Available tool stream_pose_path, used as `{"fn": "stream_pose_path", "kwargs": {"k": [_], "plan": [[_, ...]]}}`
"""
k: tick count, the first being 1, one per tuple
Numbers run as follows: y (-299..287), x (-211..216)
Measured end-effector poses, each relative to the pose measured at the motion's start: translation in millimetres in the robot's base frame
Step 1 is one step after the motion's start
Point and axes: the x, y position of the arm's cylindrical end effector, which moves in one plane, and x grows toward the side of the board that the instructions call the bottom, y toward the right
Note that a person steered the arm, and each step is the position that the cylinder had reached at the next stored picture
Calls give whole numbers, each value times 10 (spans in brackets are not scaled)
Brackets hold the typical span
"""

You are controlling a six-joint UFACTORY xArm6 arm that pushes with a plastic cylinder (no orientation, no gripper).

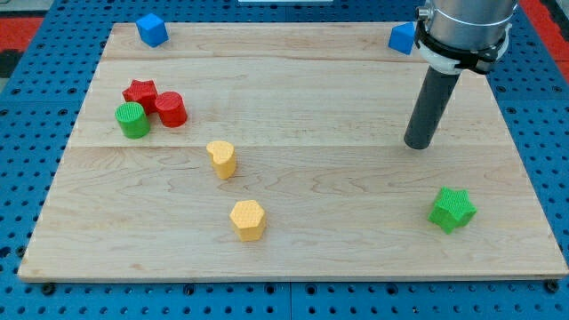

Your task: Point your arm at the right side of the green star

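The green star [452, 209] lies on the wooden board [293, 178] near the view's bottom right. My tip [417, 144] is the lower end of a dark rod that comes down from the arm at the view's top right. It rests on the board above and slightly left of the green star, with a clear gap between them.
A red star [139, 91], a red cylinder [170, 109] and a green cylinder [132, 120] cluster at the view's left. A yellow heart-like block [222, 159] and a yellow hexagon [248, 220] sit near the middle. A blue cube [152, 29] and another blue block [402, 38] lie along the top edge.
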Motion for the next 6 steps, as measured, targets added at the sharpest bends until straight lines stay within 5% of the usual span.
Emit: {"fn": "stream_pose_path", "kwargs": {"k": [2,3,5,6], "plan": [[847,-169],[1686,164],[1764,852],[1480,873]]}}
